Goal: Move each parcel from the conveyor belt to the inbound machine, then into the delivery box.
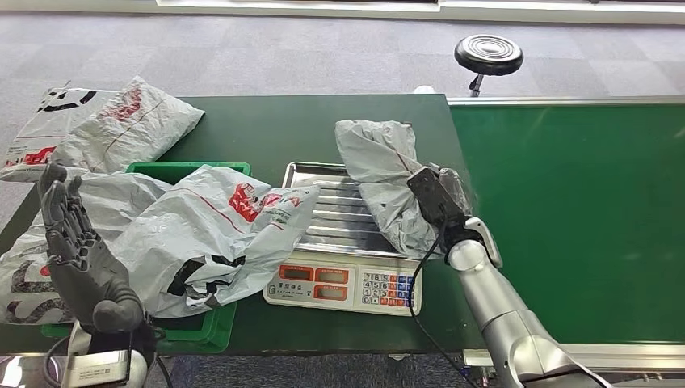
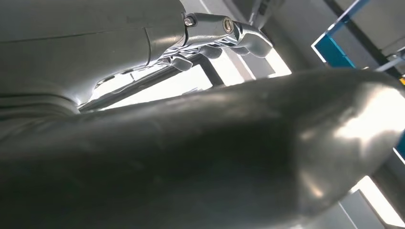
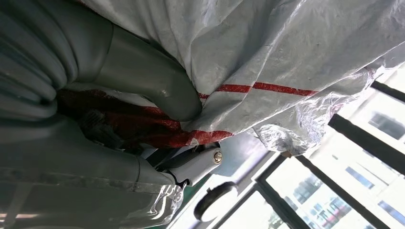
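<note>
Right hand (image 1: 443, 202): a grey parcel (image 1: 381, 162) is gripped above the scale tray (image 1: 323, 212).
Left hand (image 1: 79, 250): raised, fingers spread, nothing held, beside the green box (image 1: 212, 325).

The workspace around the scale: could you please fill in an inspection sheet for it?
Surface: dark green table; green conveyor belt on its right, bare.
Job's things: grey parcel hangs over the scale's steel tray, gripped by the right robot hand; more grey parcels fill and overhang the green box.
Clutter: two parcels lie on the table's far left corner.
Robot hands: left robot hand raised, fingers apart, holding nothing.
Cables: black cable runs down along the right forearm.
Surroundings: grey carpet, black round stool beyond the belt.
</note>
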You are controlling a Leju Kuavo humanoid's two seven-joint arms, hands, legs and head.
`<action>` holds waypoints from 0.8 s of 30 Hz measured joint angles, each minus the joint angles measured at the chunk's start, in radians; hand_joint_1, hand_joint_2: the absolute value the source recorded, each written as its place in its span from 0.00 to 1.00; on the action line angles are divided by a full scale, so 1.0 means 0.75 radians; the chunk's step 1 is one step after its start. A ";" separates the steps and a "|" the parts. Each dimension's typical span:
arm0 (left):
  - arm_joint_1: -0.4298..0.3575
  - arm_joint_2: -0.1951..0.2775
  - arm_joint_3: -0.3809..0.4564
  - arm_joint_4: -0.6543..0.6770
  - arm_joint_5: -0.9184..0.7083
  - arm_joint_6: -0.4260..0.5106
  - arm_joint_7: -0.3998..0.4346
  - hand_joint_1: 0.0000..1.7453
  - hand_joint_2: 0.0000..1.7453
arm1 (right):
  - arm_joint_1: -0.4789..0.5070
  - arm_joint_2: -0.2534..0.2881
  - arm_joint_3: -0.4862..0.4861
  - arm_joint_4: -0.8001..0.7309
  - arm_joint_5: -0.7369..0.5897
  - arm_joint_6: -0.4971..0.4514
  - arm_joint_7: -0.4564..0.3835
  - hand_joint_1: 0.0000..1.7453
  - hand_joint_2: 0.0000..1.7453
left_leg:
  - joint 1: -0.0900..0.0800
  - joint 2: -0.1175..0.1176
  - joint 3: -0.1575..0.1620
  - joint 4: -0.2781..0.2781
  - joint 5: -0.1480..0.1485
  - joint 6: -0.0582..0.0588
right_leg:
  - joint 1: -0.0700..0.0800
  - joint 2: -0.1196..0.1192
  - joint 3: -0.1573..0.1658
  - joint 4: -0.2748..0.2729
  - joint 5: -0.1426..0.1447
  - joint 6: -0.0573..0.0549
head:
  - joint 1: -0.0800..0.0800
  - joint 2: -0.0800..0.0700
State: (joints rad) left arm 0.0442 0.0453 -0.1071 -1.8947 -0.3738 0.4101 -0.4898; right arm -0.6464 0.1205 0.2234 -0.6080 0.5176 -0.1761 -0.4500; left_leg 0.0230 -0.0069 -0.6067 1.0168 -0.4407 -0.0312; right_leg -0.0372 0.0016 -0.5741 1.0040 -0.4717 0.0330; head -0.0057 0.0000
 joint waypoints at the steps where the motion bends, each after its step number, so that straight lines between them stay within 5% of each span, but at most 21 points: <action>1: -0.009 0.005 -0.003 -0.005 -0.009 0.000 0.008 0.00 0.00 | -0.004 0.003 0.000 0.019 -0.001 0.002 -0.001 1.00 1.00 | 0.000 0.000 0.000 0.000 0.000 0.000 | 0.000 0.000 0.000 0.000 0.000 0.000 | 0.000 0.000; 7: -0.059 0.034 -0.026 -0.014 -0.013 -0.002 0.035 0.00 0.00 | -0.020 0.008 0.000 0.104 -0.028 0.036 -0.044 1.00 1.00 | 0.000 0.000 0.000 0.000 0.000 0.000 | 0.000 0.000 -0.001 0.000 0.000 0.000 | 0.000 0.000; 11: -0.086 0.045 -0.042 -0.004 -0.006 -0.019 0.038 0.00 0.00 | -0.038 0.016 0.001 0.138 -0.034 0.099 -0.087 0.77 1.00 | 0.000 0.001 0.000 0.000 0.000 0.000 | 0.000 0.002 -0.001 0.000 0.000 0.000 | 0.000 0.000; 15: -0.101 0.048 -0.061 0.013 -0.007 -0.028 0.038 0.00 0.00 | -0.052 0.032 0.003 0.162 -0.032 0.127 -0.094 0.04 1.00 | 0.000 0.001 0.000 0.000 0.000 0.000 | 0.000 0.002 -0.002 0.000 0.000 0.000 | 0.000 0.000; 19: -0.108 0.051 -0.066 0.028 -0.025 -0.029 0.048 0.00 0.00 | -0.053 0.039 0.004 0.177 -0.040 0.130 -0.107 0.00 0.00 | 0.000 0.001 0.000 0.000 0.000 0.000 | 0.000 0.002 -0.002 0.000 0.000 -0.001 | 0.000 0.000; 24: -0.110 0.059 -0.081 0.061 -0.032 -0.040 0.058 0.00 0.00 | -0.040 0.040 0.004 0.165 -0.105 0.133 -0.207 0.00 0.00 | 0.000 0.001 0.000 0.000 0.000 0.000 | 0.000 0.002 -0.002 0.000 0.000 -0.001 | 0.000 0.000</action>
State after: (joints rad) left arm -0.0381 0.0893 -0.1680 -1.8491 -0.3977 0.3803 -0.4461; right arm -0.6760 0.1506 0.2266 -0.4841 0.4389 -0.0762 -0.6056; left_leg 0.0230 -0.0060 -0.6067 1.0170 -0.4409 -0.0313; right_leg -0.0372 0.0035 -0.5759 1.0038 -0.4714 0.0326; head -0.0057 0.0000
